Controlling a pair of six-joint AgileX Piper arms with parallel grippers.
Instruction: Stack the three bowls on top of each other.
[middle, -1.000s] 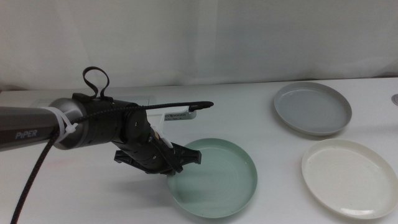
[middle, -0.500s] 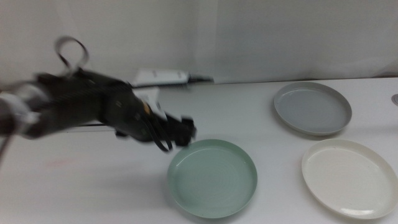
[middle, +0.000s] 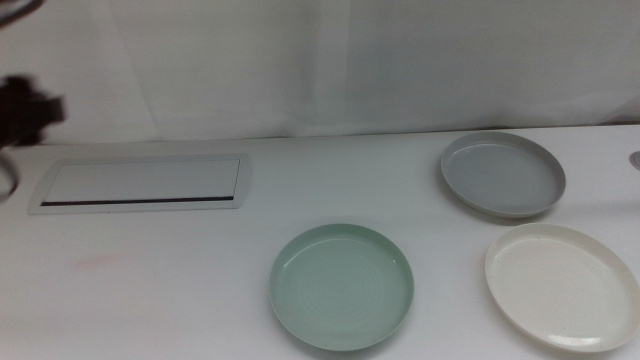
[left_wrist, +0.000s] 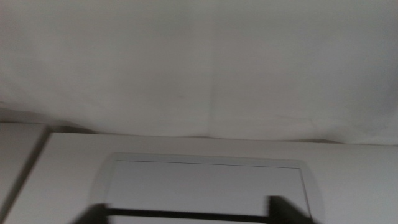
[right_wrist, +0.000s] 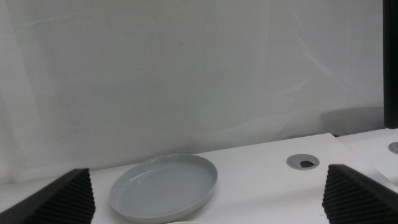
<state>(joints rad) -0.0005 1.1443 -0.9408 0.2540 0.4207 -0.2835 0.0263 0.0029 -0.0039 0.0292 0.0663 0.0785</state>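
Three bowls lie apart on the white table. The mint green bowl (middle: 342, 285) is at the front centre, the light grey bowl (middle: 503, 173) at the back right, and the white bowl (middle: 562, 285) at the front right. My left arm (middle: 22, 112) is a dark blur at the far left edge, well away from them. Its gripper (left_wrist: 189, 214) is open and empty, over the flat white panel (left_wrist: 208, 186). My right gripper (right_wrist: 205, 205) is open with nothing between its jaws; the grey bowl (right_wrist: 165, 186) lies just beyond it. The middle view does not show the right arm.
A flat white rectangular panel (middle: 140, 183) is set into the table at the back left. A round grey cable grommet (right_wrist: 303, 162) sits beside the grey bowl, near the table's right edge. A white curtain closes off the back.
My left arm has pulled back from the mint green bowl's left rim, up and to the left, almost out of the middle view. The bowls have not moved.
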